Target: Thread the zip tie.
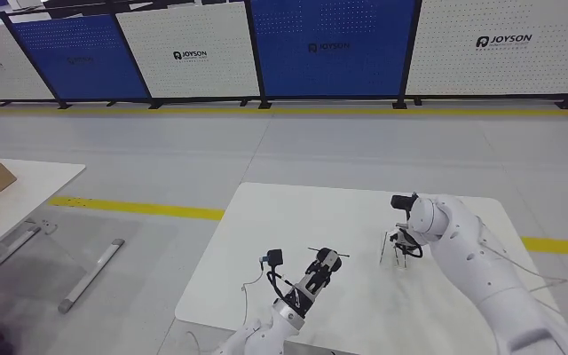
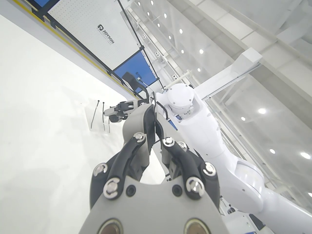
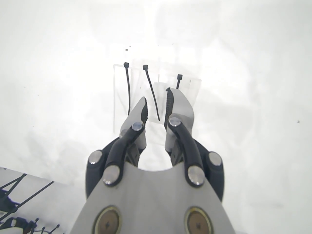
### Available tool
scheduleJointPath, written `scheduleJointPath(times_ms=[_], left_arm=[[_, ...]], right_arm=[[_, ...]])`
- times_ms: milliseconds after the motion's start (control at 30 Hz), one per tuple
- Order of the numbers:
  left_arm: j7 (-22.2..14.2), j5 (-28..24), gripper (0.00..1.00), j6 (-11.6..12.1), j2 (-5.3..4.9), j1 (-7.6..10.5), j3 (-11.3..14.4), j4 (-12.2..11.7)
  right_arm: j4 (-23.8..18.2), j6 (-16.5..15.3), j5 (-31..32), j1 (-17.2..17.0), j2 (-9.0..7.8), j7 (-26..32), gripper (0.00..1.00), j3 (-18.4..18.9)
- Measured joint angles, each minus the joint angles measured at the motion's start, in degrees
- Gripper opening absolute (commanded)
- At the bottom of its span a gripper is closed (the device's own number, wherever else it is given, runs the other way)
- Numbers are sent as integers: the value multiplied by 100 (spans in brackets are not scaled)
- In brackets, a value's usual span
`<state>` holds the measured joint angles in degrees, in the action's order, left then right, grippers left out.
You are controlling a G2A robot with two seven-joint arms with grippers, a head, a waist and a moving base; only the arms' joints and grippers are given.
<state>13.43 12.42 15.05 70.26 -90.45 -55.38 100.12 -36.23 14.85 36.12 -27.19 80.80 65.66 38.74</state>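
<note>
Left gripper (image 2: 152, 109): fingers together, clamped on a zip tie (image 1: 330, 254). Right gripper (image 3: 156, 94): fingers apart, second tie (image 3: 149, 81) between them, not yet gripped. Threading remains.

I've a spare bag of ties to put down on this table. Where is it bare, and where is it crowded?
Bare: the far strip of the table beyond both end effectors, and its left side beside the left end effector. Crowded: between that and the right end effector, open at the clear stand of zip ties.
</note>
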Motion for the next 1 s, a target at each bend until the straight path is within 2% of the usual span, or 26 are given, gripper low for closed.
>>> scheduleJointPath(times_ms=[467,1000], left_arm=[[0,0,0,0,0,0,0,0],[0,0,0,0,0,0,0,0]], right_arm=[[788,-225,-55,267,345,-74,20,-169],[1493,-399,-50,480,695,-170,19,-281]])
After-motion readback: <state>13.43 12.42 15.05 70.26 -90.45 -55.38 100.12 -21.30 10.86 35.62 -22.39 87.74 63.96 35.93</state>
